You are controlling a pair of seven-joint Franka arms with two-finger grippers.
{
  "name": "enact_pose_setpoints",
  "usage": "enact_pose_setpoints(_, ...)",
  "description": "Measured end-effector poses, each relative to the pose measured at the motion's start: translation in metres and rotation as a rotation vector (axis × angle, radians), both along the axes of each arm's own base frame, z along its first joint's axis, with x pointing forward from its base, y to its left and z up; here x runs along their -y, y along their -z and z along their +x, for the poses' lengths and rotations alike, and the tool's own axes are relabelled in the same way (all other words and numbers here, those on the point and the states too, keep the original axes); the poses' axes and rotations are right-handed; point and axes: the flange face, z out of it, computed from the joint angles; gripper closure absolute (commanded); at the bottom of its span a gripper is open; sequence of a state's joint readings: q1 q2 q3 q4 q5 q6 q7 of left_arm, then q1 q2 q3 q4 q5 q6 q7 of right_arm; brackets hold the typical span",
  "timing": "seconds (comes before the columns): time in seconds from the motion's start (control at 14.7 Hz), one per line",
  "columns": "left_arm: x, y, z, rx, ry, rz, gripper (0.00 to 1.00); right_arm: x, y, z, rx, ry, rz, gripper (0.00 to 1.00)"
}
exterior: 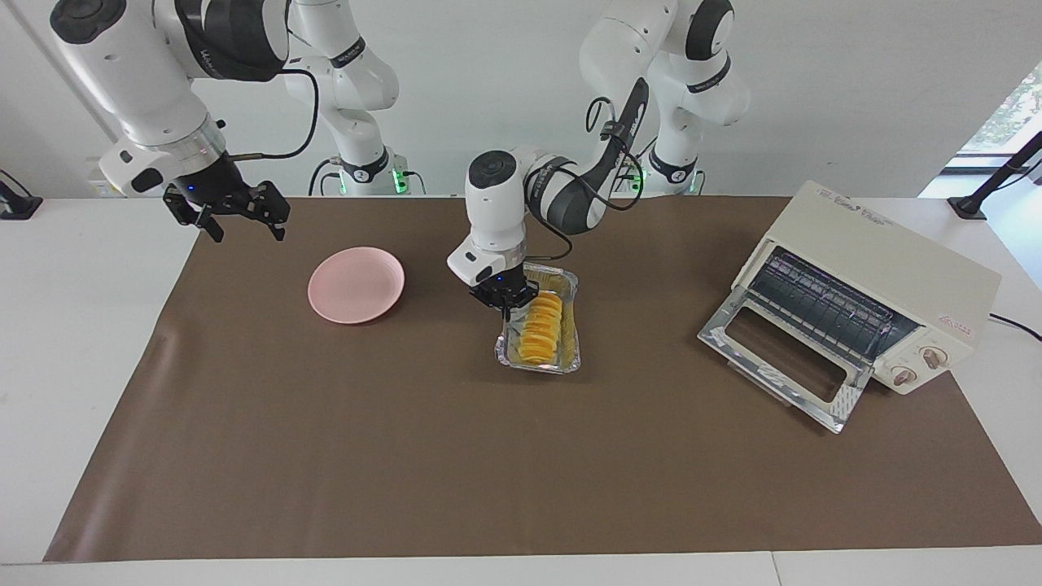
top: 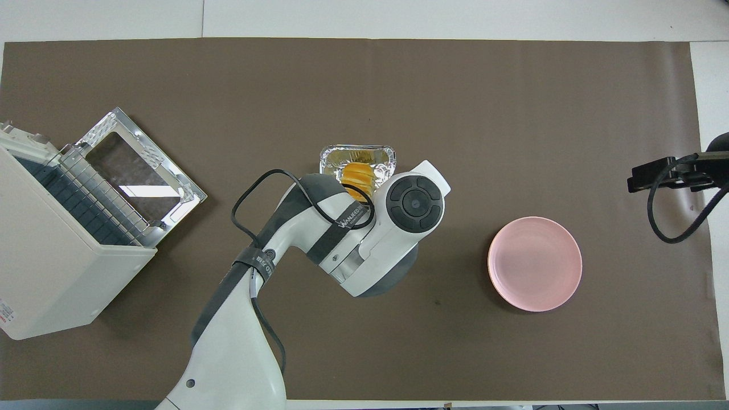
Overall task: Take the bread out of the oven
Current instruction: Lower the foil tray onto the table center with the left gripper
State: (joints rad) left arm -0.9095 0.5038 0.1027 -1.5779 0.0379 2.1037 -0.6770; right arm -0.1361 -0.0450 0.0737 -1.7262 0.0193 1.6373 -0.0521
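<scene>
Bread in foil tray, out of the open oven, left gripper pinching the tray's rim to drag it (right gripper waits, wide) toward plate.

the left arm comes in from its base, bends at the elbow and turns its wrist straight down over the middle of the desk, where the left tool hangs low with its fingertips pinched together on the rim of the foil tray; in the overhead view the round wrist cap hides that tool entirely. the right arm waits, raised over its own end of the desk with the forearm sloping down. the right tool is held in the air with its fingers spread wide and nothing between them.
</scene>
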Motion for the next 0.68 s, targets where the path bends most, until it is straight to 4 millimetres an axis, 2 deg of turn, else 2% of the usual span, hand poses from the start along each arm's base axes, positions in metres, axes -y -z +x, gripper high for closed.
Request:
enact_pose_setpoints(0.14,0.004,0.007,-0.001,-0.007,-0.042,0.011,1.00,0.000,0.000,0.000,0.000,0.000,0.000,0.00)
enact_pose_setpoints(0.41,0.025,0.037,-0.021,0.003,-0.054,0.075,1.00,0.000,0.000,0.000,0.000,0.000,0.000,0.00)
enact_pose_setpoints(0.68,0.031,0.033,-0.022,0.013,-0.064,0.067,1.00,0.000,0.000,0.000,0.000,0.000,0.000,0.00)
